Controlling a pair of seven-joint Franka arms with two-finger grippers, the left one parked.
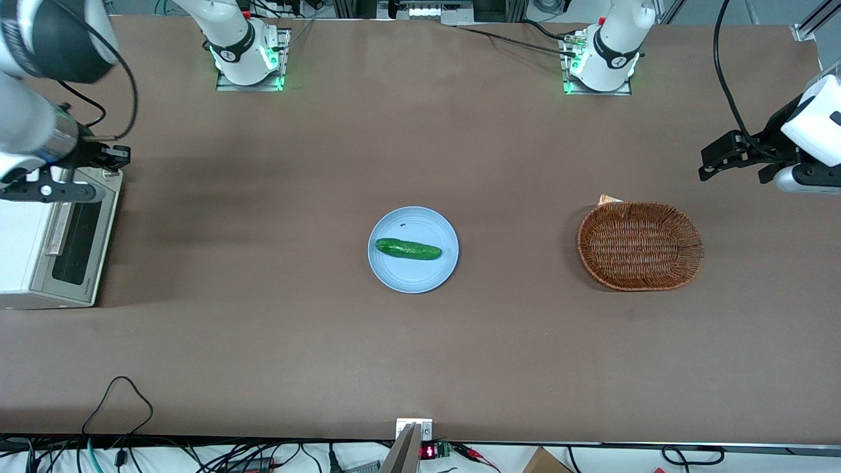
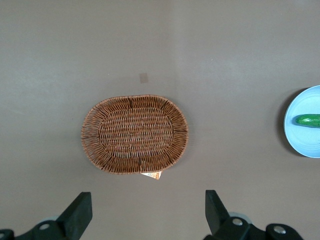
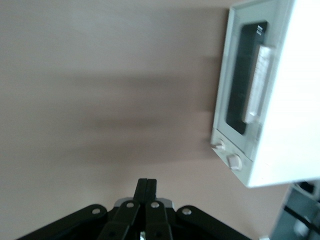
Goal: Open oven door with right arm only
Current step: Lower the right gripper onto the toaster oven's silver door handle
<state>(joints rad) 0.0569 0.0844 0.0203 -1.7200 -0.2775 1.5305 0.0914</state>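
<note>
The front view takes in the whole brown tabletop (image 1: 420,355): the small cream-white boxy toaster oven (image 1: 26,263) sits at the working arm's end, a round pale blue plate (image 1: 413,279) with a green cucumber (image 1: 408,249) on it lies mid-table, and an oval woven brown wicker basket (image 1: 640,246) lies toward the parked arm's end. That view does not show the oven's knobs. The right wrist view does: two round pale knobs (image 3: 226,153) sit side by side on the oven's front panel, just past one short end of the door.

The white jointed right arm (image 1: 29,125) hangs over the oven's farther end, and its black two-finger gripper (image 1: 117,158) is above the oven's farther corner, clear of the door. In the right wrist view the gripper (image 3: 147,189) shows its jaws pressed together, with nothing between them. They hold bare tabletop beneath them, and the oven stands well apart from them off to one side, its door turned toward the mid-table.

The flat metal-framed oven door (image 1: 73,244) lies flush against the oven's front, closed. Its dark glass window is a long narrow rectangle, and a pale bar handle (image 3: 257,84) runs along the door's upper edge, untouched by the gripper.
</note>
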